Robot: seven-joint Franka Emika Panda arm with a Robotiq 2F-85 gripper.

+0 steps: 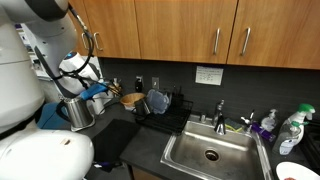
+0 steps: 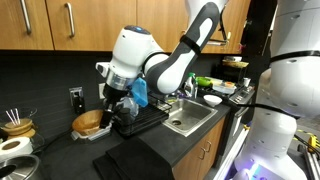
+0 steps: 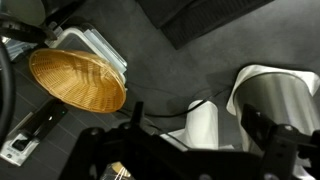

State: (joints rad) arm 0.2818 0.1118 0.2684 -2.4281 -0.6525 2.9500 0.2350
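Woven wicker bowl [image 3: 78,80] sits on a clear container beside the dish rack [image 2: 146,118]. It looks light, stiff and slightly brittle; its rim offers the best hold. Gripper [image 2: 118,108] hovers well above, jaws apart.

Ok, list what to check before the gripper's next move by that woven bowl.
1. State of the gripper: ok, jaws apart with nothing between them.
2. Sight of the woven bowl: ok, it shows fully in the wrist view, next to the dish rack.
3. Bowl lined up between the fingers: not ok, it lies off to one side in the wrist view.
4. Clearance from the metal pot: cannot tell, it stands close beneath the arm.
5. Bowl free of contact: not ok, it rests tilted on a clear container.
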